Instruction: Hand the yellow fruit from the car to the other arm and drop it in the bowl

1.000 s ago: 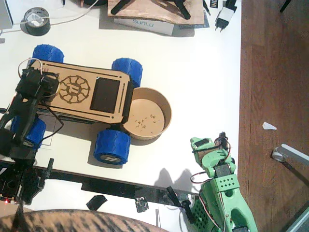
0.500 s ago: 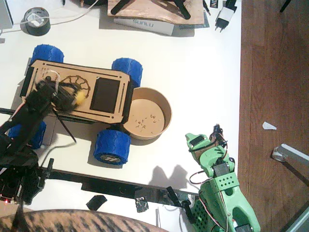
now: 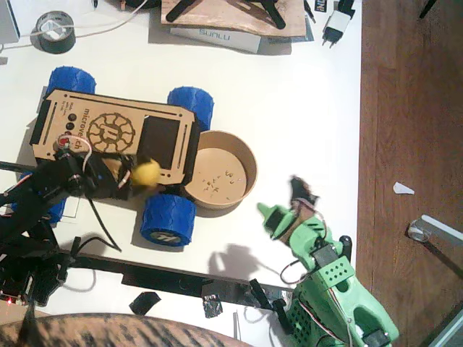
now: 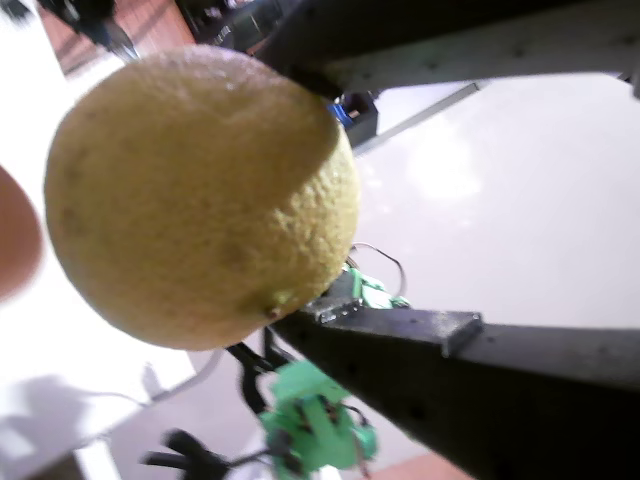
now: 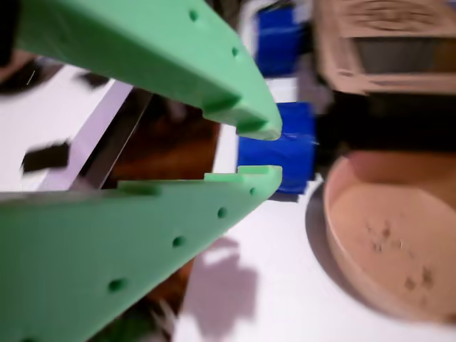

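Fixed view: left gripper (image 3: pixel 137 176) is clamping the yellow fruit (image 3: pixel 145 173) above the car's (image 3: pixel 108 137) near edge, beside the bowl (image 3: pixel 246 155); right gripper (image 3: pixel 288 204) is showing parted jaws.

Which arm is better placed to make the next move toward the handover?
Left. The left gripper holds the yellow fruit over the car's edge; the right gripper, open and empty, sits beyond the bowl.
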